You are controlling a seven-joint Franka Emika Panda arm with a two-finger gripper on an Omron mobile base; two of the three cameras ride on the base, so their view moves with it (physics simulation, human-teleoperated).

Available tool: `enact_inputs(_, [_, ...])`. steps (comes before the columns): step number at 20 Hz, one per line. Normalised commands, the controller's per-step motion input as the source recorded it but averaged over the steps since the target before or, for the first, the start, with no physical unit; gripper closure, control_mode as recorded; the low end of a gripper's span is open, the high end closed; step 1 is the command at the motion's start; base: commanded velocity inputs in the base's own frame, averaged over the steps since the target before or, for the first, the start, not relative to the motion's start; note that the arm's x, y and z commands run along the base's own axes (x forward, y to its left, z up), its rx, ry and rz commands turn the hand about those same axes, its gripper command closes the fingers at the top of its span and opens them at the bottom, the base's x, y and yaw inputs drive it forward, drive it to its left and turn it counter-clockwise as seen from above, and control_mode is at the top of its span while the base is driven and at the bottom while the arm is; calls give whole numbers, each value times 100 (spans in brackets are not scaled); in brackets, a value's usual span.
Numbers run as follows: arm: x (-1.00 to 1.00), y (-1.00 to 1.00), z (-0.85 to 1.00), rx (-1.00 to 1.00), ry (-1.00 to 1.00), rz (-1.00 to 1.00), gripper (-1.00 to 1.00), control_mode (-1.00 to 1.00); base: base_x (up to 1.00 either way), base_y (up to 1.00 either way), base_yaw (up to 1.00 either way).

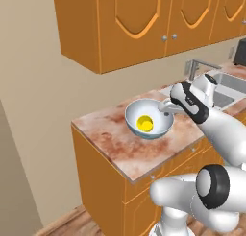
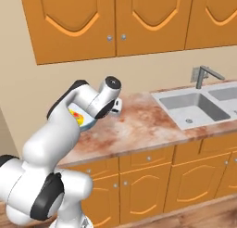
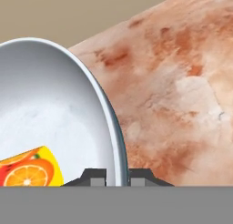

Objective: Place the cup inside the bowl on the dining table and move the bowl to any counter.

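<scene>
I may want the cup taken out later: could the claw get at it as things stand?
Probably not at once: the claw is shut on the bowl rim. Above the cup the way is open.

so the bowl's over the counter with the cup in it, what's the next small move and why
Probably keep hold and lower the bowl. The fingers pinch the bowl's rim, the cup lies inside, and the bowl is still held above the counter left of the sink. Once it is resting, let go.
</scene>
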Motion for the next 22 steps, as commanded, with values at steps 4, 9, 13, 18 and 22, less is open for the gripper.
enact_inputs(4, [0,0,0,0,0,0,100,100,8,-24,24])
enact_inputs(9, [0,0,0,0,0,0,100,100,17,-31,26])
enact_inputs(13, [0,0,0,0,0,0,100,100,21,-55,21])
enact_inputs(18, [0,0,0,0,0,0,100,100,23,-67,11])
enact_inputs(22, [0,0,0,0,0,0,100,100,24,-46,10])
